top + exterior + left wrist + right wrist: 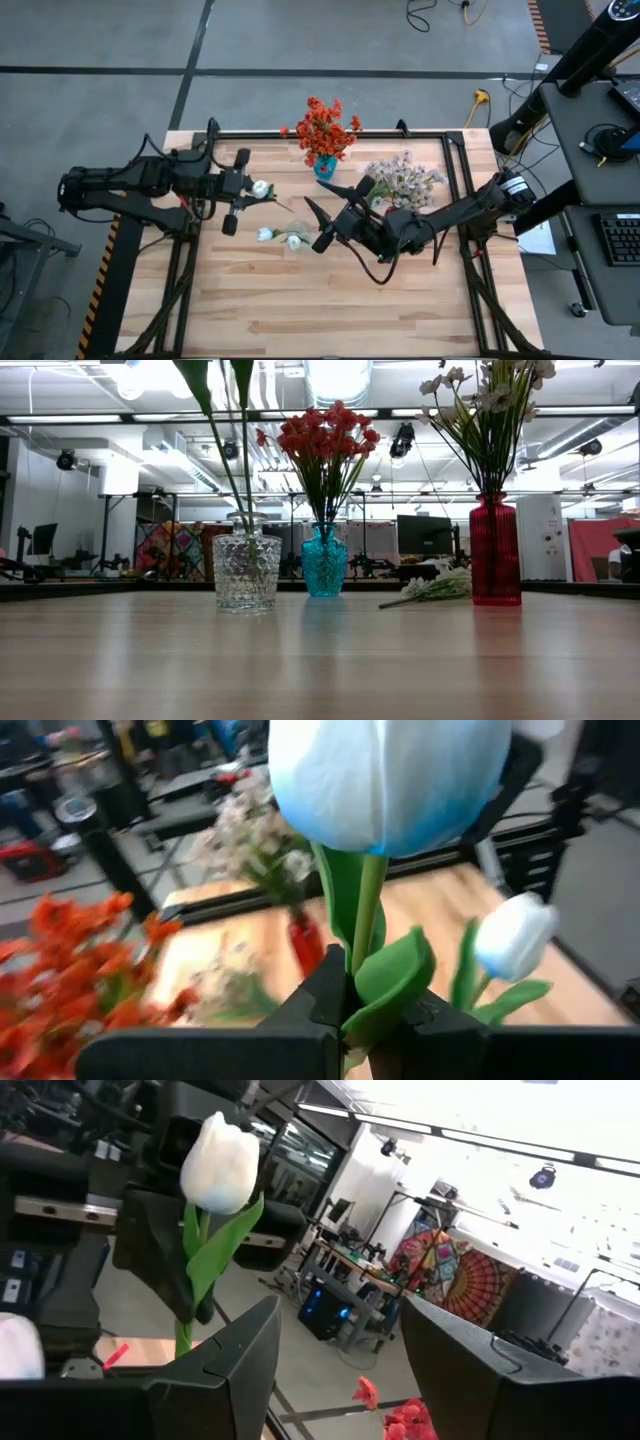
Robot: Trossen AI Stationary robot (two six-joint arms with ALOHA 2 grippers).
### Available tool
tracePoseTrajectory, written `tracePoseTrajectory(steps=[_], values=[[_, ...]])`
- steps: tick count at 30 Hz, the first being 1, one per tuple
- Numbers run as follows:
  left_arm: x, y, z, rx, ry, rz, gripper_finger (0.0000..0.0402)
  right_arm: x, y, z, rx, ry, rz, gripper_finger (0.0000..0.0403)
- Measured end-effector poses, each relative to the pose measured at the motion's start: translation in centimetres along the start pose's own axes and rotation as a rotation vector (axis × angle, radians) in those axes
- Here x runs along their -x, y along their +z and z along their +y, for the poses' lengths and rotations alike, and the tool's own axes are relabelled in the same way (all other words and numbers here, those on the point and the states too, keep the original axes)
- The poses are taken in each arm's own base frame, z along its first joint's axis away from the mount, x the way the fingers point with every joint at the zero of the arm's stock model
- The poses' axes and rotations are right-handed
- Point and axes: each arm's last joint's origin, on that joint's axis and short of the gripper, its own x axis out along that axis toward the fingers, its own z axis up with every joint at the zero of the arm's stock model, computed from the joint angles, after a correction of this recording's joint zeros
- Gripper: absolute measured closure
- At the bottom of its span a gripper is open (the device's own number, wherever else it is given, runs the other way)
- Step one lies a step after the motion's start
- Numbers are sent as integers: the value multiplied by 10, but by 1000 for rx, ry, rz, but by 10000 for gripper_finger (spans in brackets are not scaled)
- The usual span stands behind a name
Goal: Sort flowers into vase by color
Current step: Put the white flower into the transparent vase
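My left gripper (250, 188) is shut on a white tulip (390, 780) above the table's left half. My right gripper (325, 200) hangs open near the middle with nothing between its fingers, facing the tulip (220, 1165). Green stems stand in a clear glass vase (246, 572), and two white buds (280, 237) show above it. Orange-red blossoms (322, 128) fill a teal vase (324, 562). Pale pink-white sprays (405, 178) stand in a red vase (495, 550). One pale bunch (432, 590) lies on the table beside it. My left gripper pinches the tulip's green stem (366, 955) and a folded leaf (395, 978) between its two fingers, a short way below the bud. The fingers come roughly level from the table's left side and lie across the stem. The tulip is lifted clear, with its bud upright above the fingers.
The three vases stand in a loose row across the table's far half. Black frame rails (455, 200) run along the table's sides. Bare wood (330, 300) stretches toward the near edge.
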Motion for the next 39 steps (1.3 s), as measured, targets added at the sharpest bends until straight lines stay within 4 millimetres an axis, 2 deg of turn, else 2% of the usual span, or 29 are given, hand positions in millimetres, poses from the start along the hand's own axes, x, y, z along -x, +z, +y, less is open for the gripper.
tracePoseTrajectory(steps=[3,14,22,32,39], values=[[-5,2,-1,3,-48,-25,400,2,2,0,7,2,-3,202],[-24,-3,-2,52,-56,19,400,5,9,-5,49,-63,50,202],[-27,-4,-2,78,-57,26,400,6,8,-5,71,-89,81,202],[-34,-19,-5,103,-56,25,400,6,8,-6,84,-117,112,202],[-38,-22,-5,104,-58,37,400,7,8,-5,84,-114,111,202]])
